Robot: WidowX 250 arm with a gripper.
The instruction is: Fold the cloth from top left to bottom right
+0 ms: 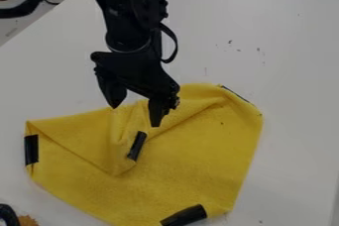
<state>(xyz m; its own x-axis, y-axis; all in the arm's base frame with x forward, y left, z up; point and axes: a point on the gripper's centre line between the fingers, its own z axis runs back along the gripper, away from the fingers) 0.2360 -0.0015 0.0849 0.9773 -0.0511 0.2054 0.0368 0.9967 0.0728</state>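
Observation:
The black gripper (137, 114) hangs over the upper middle of the yellow cloth (192, 170), its two fingers apart with no cloth seen held between them. The cloth lies on the white table with its top part folded over toward the middle. That folded flap ends in a point with a black strip (136, 145), just below the gripper. Other black strips mark the cloth's left corner, its bottom edge and its upper right edge. Creases run from the flap toward the left and upper right corners. Whether the fingertips touch the cloth, I cannot tell.
The white table (265, 36) surrounds the cloth, with small dark specks on its upper right part. A black and orange-brown object (27, 220) shows at the lower left corner. Cables lie beyond the table edge at the upper left.

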